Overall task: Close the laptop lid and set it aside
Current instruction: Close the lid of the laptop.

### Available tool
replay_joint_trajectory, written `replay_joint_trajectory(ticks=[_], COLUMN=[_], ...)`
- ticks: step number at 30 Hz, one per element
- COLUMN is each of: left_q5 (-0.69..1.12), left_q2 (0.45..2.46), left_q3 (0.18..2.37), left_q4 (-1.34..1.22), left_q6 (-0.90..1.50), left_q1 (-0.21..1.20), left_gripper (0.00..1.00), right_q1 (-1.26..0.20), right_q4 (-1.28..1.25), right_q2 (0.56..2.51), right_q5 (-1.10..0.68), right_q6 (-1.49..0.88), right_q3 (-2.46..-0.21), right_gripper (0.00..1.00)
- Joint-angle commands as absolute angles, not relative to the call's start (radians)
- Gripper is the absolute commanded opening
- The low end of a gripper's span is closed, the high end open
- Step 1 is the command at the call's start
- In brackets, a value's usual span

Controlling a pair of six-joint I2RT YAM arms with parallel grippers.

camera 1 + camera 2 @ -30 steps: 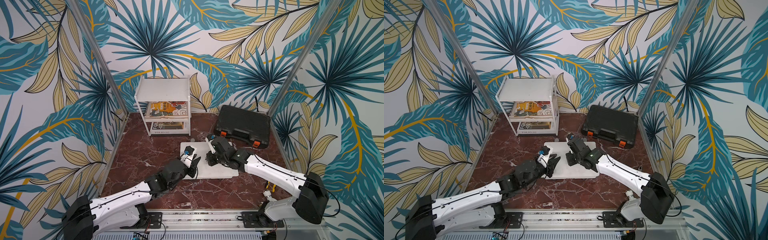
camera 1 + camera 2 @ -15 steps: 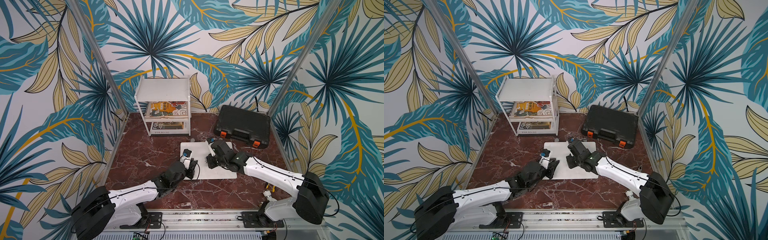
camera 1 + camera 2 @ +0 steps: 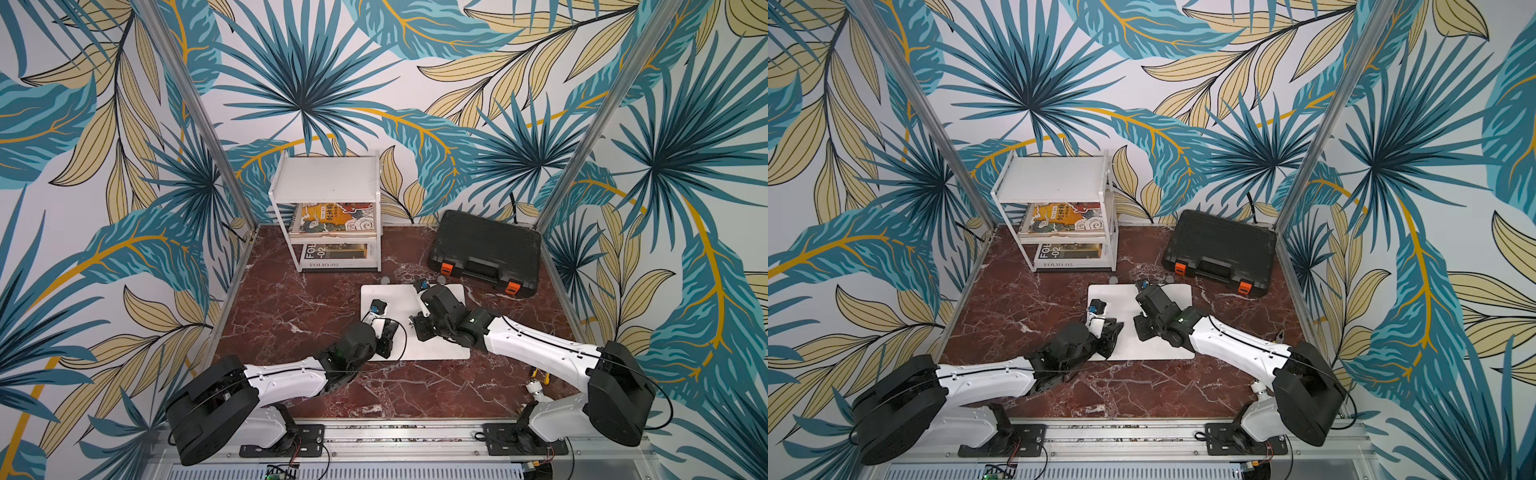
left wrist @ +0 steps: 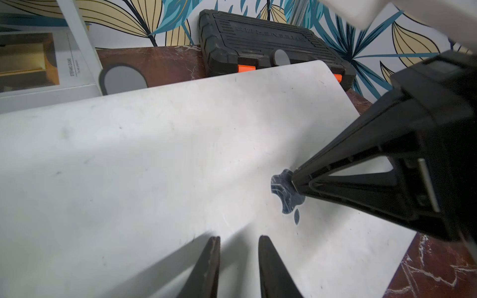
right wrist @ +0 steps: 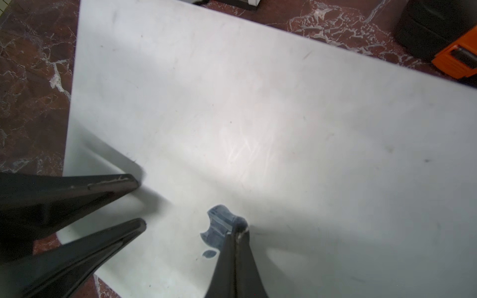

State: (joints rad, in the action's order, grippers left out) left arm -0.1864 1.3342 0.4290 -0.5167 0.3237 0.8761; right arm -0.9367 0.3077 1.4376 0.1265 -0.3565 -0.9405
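Silver laptop lid (image 3: 401, 299) is not yet fully closed, open marble (image 3: 299, 316) along its left edge.

Left arm (image 3: 286, 376) has folded in, its shoulder swung forward — left hand (image 4: 239, 237) shifted slightly.

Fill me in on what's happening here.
The laptop lies on the table with its lid not yet fully down. The right pincer is shut, with its tip resting on the lid's logo. The left pincer is slightly open and empty, and hovers over the lid's left part. Setting the laptop aside appears not yet done.
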Motion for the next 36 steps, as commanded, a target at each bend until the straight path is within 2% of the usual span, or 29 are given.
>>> replay_joint_trajectory(ticks=[1,19,26,27,29,32,36], left_q5=[-0.195,-0.198,-0.205,-0.211,-0.207,-0.178,-0.117], left_q2=[1.355,1.452,1.270,1.225,1.117,0.958,0.771], left_q3=[0.413,0.409,0.451,0.464,0.486,0.502,0.496], left_q4=[-0.547,-0.615,-0.441,-0.392,-0.306,-0.193,-0.093], left_q6=[0.325,0.326,0.274,0.262,0.238,0.221,0.203], left_q1=[0.873,0.873,0.871,0.869,0.857,0.808,0.691], left_gripper=[0.32,0.33,0.45,0.49,0.57,0.60,0.68], right_q1=[-0.940,-0.941,-0.940,-0.939,-0.934,-0.910,-0.767], right_q4=[0.280,0.227,0.311,0.338,0.394,0.462,0.513], right_q2=[1.461,1.516,1.391,1.365,1.305,1.199,1.035], right_q5=[0.141,0.145,0.186,0.201,0.225,0.249,0.190], right_q6=[-0.369,-0.371,-0.350,-0.347,-0.337,-0.326,-0.328], right_q3=[-0.909,-0.887,-0.899,-0.904,-0.920,-0.926,-0.902], right_gripper=[0.00,0.00,0.00,0.02,0.14,0.34,0.43])
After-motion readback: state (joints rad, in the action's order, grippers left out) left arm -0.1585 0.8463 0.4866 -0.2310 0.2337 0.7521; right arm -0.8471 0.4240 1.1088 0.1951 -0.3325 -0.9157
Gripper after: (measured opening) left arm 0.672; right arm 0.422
